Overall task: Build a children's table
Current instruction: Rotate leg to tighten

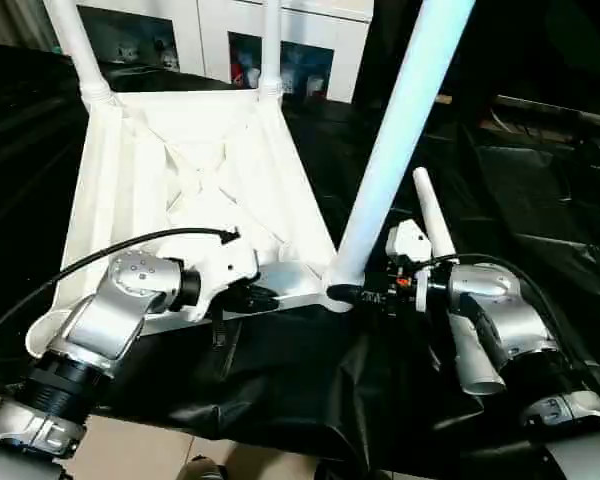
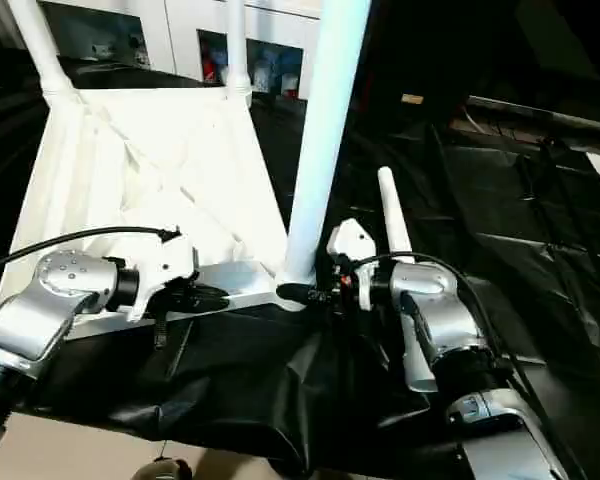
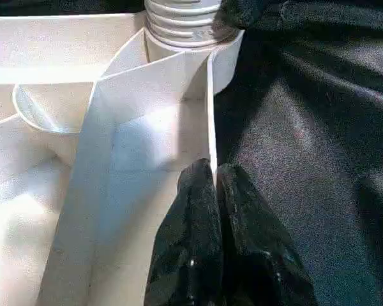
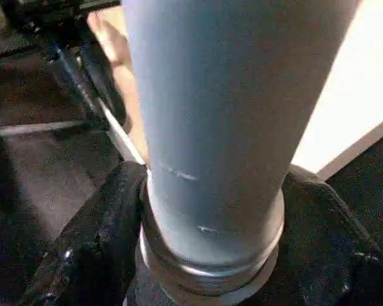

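Note:
The children's table lies upside down on black cloth, its ribbed white top (image 1: pixel 180 150) facing up. Two legs (image 1: pixel 80 50) (image 1: pixel 271 45) stand in the far corner sockets. A third leg (image 1: pixel 400 130) rises from the near right corner socket, leaning right. My right gripper (image 1: pixel 352 295) is at that leg's base, with its black fingers (image 4: pixel 102 242) pressed against both sides of the ringed collar (image 4: pixel 210 255). My left gripper (image 3: pixel 214 175) is shut on the thin near rim (image 3: pixel 210 108) of the top, left of that corner. A fourth leg (image 1: pixel 432 215) lies loose just beyond my right wrist.
Black sheeting (image 1: pixel 280 380) covers the work surface and drapes over its front edge onto the tiled floor (image 1: pixel 130 450). White cabinets with glass doors (image 1: pixel 280 60) stand behind. A black cable (image 1: pixel 110 250) arcs over my left forearm.

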Controlling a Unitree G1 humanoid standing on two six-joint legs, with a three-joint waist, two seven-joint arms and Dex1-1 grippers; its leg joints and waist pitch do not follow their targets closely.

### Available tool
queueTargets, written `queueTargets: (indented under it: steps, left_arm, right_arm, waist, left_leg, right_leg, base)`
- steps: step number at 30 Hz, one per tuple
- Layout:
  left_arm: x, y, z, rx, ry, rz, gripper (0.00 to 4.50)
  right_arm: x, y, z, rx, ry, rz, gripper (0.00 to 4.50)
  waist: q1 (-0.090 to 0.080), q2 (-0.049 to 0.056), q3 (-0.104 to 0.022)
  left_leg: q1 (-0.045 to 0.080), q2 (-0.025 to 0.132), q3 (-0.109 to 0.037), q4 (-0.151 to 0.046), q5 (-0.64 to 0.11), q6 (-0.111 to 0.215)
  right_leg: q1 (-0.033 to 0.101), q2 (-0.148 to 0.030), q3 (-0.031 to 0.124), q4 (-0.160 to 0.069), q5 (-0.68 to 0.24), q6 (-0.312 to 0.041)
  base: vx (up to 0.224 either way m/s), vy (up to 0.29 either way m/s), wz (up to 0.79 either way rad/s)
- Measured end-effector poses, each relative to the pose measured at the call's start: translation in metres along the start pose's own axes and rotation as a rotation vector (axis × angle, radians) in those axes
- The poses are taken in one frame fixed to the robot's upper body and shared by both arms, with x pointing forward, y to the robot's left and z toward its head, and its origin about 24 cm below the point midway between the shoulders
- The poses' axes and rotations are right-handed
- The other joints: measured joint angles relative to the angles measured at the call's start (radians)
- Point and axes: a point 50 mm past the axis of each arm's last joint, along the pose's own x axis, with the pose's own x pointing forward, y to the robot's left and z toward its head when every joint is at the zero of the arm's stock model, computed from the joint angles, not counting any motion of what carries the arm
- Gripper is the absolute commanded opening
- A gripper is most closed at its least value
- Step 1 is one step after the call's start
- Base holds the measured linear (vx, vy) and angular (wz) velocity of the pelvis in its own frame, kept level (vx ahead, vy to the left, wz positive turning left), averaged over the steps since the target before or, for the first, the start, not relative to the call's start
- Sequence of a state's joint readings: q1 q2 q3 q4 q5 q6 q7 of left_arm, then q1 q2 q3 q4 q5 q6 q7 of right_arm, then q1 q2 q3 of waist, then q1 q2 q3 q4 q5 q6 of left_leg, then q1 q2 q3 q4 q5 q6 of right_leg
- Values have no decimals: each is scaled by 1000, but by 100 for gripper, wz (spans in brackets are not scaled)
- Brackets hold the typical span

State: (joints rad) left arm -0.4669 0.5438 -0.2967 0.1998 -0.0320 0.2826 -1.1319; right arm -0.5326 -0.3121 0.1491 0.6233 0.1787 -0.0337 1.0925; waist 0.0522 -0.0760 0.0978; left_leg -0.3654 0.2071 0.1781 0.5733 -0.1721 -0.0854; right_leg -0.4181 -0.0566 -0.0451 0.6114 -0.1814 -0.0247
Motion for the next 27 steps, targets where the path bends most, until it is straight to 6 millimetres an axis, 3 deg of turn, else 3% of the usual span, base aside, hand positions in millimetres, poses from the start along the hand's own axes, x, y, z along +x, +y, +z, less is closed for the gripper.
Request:
queueTargets:
  steps: [8, 14, 18, 20, 27]
  left_arm:
    - [30, 12, 6, -95, -17, 167, 0]
    - [54, 20, 17, -140, 8, 274, 0]
    - [57, 19, 17, -136, 17, 284, 0]
    - [57, 19, 18, -126, 13, 284, 0]
    - [44, 20, 14, -69, 16, 263, 0]
  right_arm:
    - [30, -2, -12, 162, -88, -424, 273]
    - [53, -5, -9, 296, -124, -752, 273]
    - [58, -5, -8, 310, -125, -791, 273]
    - [58, -5, -7, 316, -146, -780, 328]
    - [49, -3, -6, 287, -205, -633, 389]
  waist:
    - [-18, 1, -1]
    - [-19, 1, -2]
    - [-20, -1, -3]
    - [-21, -1, -4]
    - [-25, -1, -3]
  left_leg:
    - [14, -1, -1, 2, 0, -1]
    - [15, -2, -3, 2, 0, -1]
    - [14, -2, -4, 2, 0, -1]
    - [13, -2, -4, 2, 0, -1]
    - [10, -2, -4, 2, 0, -1]
  right_leg:
    - [12, -1, 1, 0, -3, 6]
    - [13, -1, 0, -2, -4, 7]
    - [13, -1, 0, -5, -4, 7]
    - [12, -1, 0, -6, -4, 7]
    - [8, -1, 0, -4, -3, 6]
  base:
    - [0, 0, 0]
    - [0, 0, 0]
    - [0, 0, 0]
    - [0, 0, 0]
    - [0, 0, 0]
